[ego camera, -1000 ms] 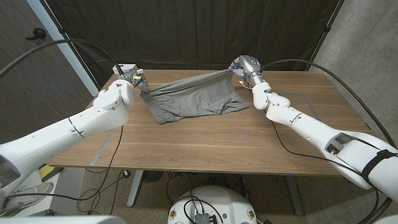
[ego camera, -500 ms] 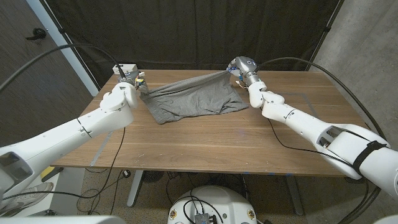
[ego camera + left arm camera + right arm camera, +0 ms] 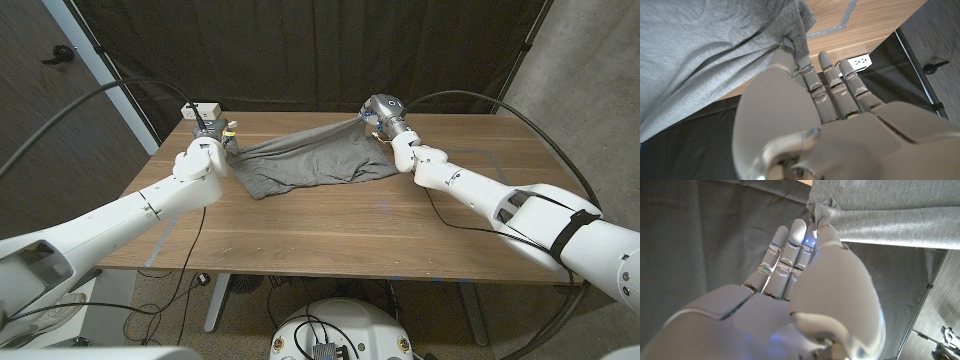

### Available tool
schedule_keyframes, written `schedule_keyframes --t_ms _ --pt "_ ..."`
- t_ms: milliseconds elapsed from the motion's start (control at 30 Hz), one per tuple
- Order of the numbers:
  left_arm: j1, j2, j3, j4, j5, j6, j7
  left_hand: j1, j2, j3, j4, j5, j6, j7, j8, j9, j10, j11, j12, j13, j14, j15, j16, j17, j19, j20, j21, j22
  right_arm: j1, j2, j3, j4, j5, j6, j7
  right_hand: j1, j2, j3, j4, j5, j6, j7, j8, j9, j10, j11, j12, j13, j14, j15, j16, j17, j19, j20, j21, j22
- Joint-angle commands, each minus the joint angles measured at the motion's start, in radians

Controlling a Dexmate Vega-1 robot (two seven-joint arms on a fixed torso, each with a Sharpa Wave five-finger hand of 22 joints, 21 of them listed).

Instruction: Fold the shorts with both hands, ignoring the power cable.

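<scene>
Overhead head view, two close wrist views

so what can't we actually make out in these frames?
- Left hand, head view: its own wrist covers the grip on the shorts.
- Right hand, head view: too small to read the pinch.
- Left wrist view: the thumb hides part of the fingers; the frame edge cuts off most of the cloth.
- White power strip: too small for detail.
- Fabric underside: hidden by the cloth itself.
</scene>
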Motion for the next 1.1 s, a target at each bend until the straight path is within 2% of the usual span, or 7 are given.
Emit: schedule_keyframes --t_ms 33,333,500,600,733,933,1100 --pt "-0.032 -0.055 0.053 0.087 0.034 -0.002 0.009 0.005 0.023 0.057 0.059 0.0 -0.009 0.004 -0.008 -0.004 -0.004 -0.003 -0.01 0.02 0.006 -0.163 0.001 0.004 0.008 0.003 0.009 0.001 0.059 0.064 -0.071 0.147 0.01 0.01 -0.008 0.03 0.025 0.005 -0.001 0.003 -0.013 -0.002 -0.004 0.0 0.016 -0.013 -0.007 -0.001 0.005 -0.081 -0.012 -0.007 0.0 -0.043 0.007 -0.001" --pt "-0.077 -0.084 0.133 0.137 0.081 0.023 -0.042 -0.003 0.062 0.079 0.072 0.007 -0.084 0.001 -0.071 -0.043 -0.054 0.005 -0.065 -0.027 -0.01 -0.156 -0.014 -0.004 -0.001 0.011 0.023 -0.001 0.063 0.066 -0.105 0.129 0.017 -0.057 0.048 0.034 0.045 0.028 0.005 -0.008 -0.054 -0.014 -0.015 -0.006 -0.021 -0.014 -0.056 -0.046 -0.01 -0.08 -0.071 -0.06 -0.024 -0.053 0.01 -0.003" --pt "-0.117 -0.09 0.195 0.16 0.113 0.05 -0.116 -0.036 0.071 0.092 0.092 0.011 -0.126 0.004 -0.116 -0.074 -0.097 0.02 -0.107 -0.057 -0.029 -0.153 -0.029 -0.018 -0.012 0.012 0.032 -0.002 0.066 0.027 -0.112 0.027 0.028 -0.143 0.21 0.042 0.048 0.052 0.005 -0.02 -0.106 -0.016 -0.025 -0.01 -0.069 -0.014 -0.097 -0.073 -0.044 -0.081 -0.127 -0.101 -0.038 -0.049 0.013 -0.005" --pt "-0.143 -0.093 0.212 0.168 0.101 0.067 -0.183 -0.118 0.058 0.086 0.131 0.007 -0.211 0.003 -0.187 -0.112 -0.182 0.037 -0.173 -0.096 -0.098 -0.135 -0.057 -0.044 -0.044 0.015 0.037 -0.003 0.056 0.019 -0.121 0.002 0.003 -0.181 0.192 0.032 0.042 0.091 0.011 -0.04 -0.253 -0.028 -0.035 -0.024 -0.192 -0.02 -0.183 -0.111 -0.109 -0.084 -0.244 -0.2 -0.08 -0.027 0.009 -0.007" --pt "-0.171 -0.096 0.242 0.174 0.104 0.097 -0.234 -0.218 0.051 0.094 0.168 0.009 -0.377 0.017 -0.284 -0.14 -0.304 0.089 -0.262 -0.158 -0.22 -0.092 -0.073 -0.104 -0.108 0.045 0.034 -0.007 0.063 -0.007 -0.114 -0.063 0.028 -0.215 0.329 -0.059 0.025 0.116 0.051 -0.05 -0.49 -0.043 -0.035 -0.037 -0.335 -0.035 -0.31 -0.163 -0.204 -0.068 -0.418 -0.382 -0.098 0.006 -0.01 -0.014" --pt "-0.212 -0.095 0.296 0.172 0.124 0.149 -0.285 -0.293 0.066 0.133 0.171 0.013 -0.707 0.039 -0.3 -0.145 -0.598 0.128 -0.311 -0.248 -0.452 0.021 -0.073 -0.207 -0.201 0.085 0.016 -0.016 0.044 -0.035 -0.101 -0.135 0.025 -0.253 0.356 -0.14 0.007 0.125 0.075 -0.046 -0.712 -0.033 -0.038 -0.038 -0.508 -0.026 -0.389 -0.202 -0.33 -0.046 -0.51 -0.503 -0.125 0.045 -0.035 -0.014" --pt "-0.196 -0.071 0.298 0.118 0.144 0.164 -0.248 -0.315 0.066 0.148 0.173 0.016 -0.792 0.022 -0.296 -0.145 -0.694 0.141 -0.311 -0.275 -0.493 0.045 -0.067 -0.234 -0.224 0.093 0.009 -0.018 -0.002 -0.08 -0.058 -0.21 0.042 -0.219 0.311 -0.17 0.006 0.124 0.088 -0.046 -0.732 -0.032 -0.026 -0.037 -0.543 -0.011 -0.39 -0.213 -0.37 -0.028 -0.514 -0.527 -0.136 0.065 -0.045 -0.014"
